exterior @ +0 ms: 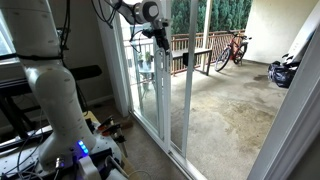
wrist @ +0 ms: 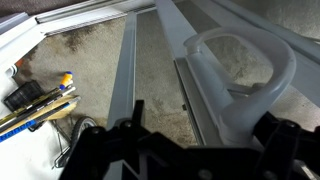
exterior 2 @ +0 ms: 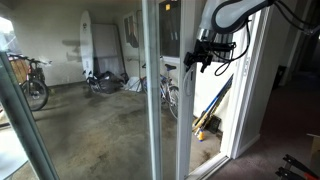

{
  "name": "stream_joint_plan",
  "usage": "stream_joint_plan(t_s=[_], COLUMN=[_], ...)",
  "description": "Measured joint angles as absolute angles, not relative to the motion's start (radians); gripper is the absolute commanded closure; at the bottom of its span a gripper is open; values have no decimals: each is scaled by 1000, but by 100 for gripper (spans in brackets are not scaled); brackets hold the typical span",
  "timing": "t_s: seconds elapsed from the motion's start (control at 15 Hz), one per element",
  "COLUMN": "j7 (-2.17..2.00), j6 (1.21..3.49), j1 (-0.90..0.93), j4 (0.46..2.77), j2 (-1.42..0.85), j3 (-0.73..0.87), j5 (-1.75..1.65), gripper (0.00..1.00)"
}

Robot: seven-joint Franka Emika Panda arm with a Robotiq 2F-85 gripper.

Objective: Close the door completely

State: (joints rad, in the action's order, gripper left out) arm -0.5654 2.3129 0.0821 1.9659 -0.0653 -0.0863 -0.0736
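Observation:
The door point(exterior: 150, 95) is a tall clear glass sliding panel in a narrow white frame, standing partly open onto a patio; it also shows in an exterior view point(exterior 2: 176, 115). My gripper point(exterior: 160, 42) is high up at the door's edge, and shows there in both exterior views point(exterior 2: 203, 55). In the wrist view my gripper point(wrist: 200, 138) is open, its dark fingers on either side of the base of a pale loop handle point(wrist: 245, 65) fixed on a white upright. Whether a finger touches the handle I cannot tell.
A doorway gap lies beside the panel point(exterior: 220, 110), with a wooden railing point(exterior: 192, 55) and a bicycle point(exterior: 232, 48) beyond. Clamps are fixed to the edge of the robot's stand. The robot's white base point(exterior: 60, 110) stands indoors. A surfboard point(exterior 2: 87, 40) leans on the patio wall.

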Motion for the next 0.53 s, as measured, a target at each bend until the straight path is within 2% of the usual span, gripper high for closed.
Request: stream_joint_plan(t_s=[0.53], j7=[-544], j6=[2380], j1=[64], j4=[2067], j2=[14], j3=[-27], j5=[-105], gripper=[0])
